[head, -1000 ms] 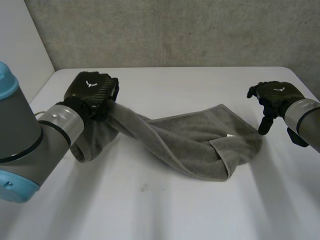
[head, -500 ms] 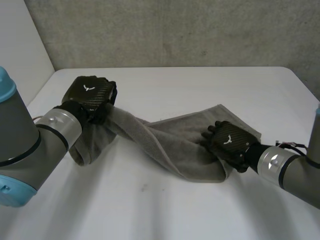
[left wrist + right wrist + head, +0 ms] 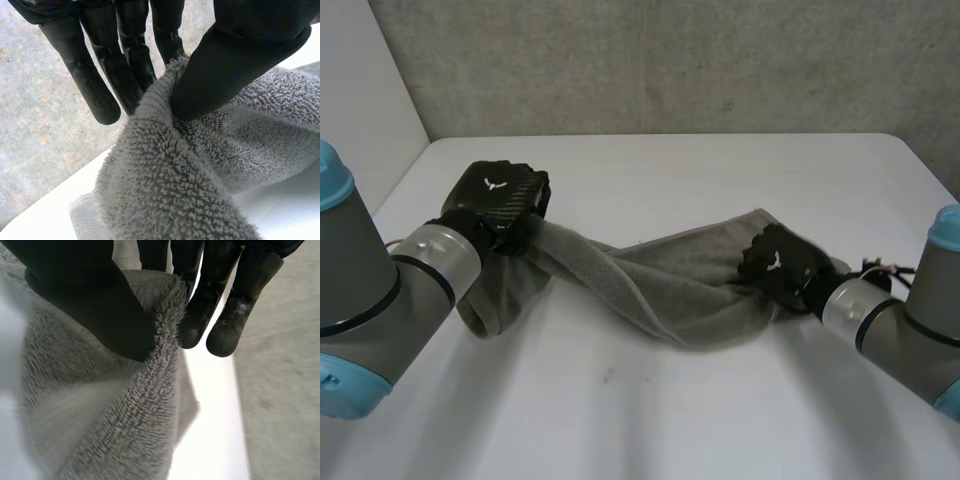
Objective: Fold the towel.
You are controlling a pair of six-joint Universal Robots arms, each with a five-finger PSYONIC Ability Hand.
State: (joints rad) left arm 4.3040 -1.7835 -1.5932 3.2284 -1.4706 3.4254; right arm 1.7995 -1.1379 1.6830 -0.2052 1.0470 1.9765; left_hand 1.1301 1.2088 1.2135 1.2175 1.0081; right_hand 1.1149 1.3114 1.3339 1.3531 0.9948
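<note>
A grey towel (image 3: 660, 280) hangs twisted and bunched between my two hands above the white table (image 3: 650, 170). My left hand (image 3: 500, 195) holds the towel's left end, with its thumb (image 3: 235, 65) pinching the terry cloth (image 3: 190, 170) against the fingers (image 3: 100, 75). My right hand (image 3: 780, 265) grips the towel's right end; its thumb (image 3: 95, 305) presses the towel's edge (image 3: 160, 365) against the fingers (image 3: 220, 305). The towel's middle sags onto the table, and a loop of it droops below my left hand.
A grey concrete wall (image 3: 670, 60) runs behind the table's far edge. A pale wall (image 3: 360, 100) stands at the left. Bare table surface lies in front of the towel and behind it.
My right hand swung in from the table's right side, came down on the towel's right end and closed on it, lifting that end slightly. My left hand kept its grip and sank a little.
</note>
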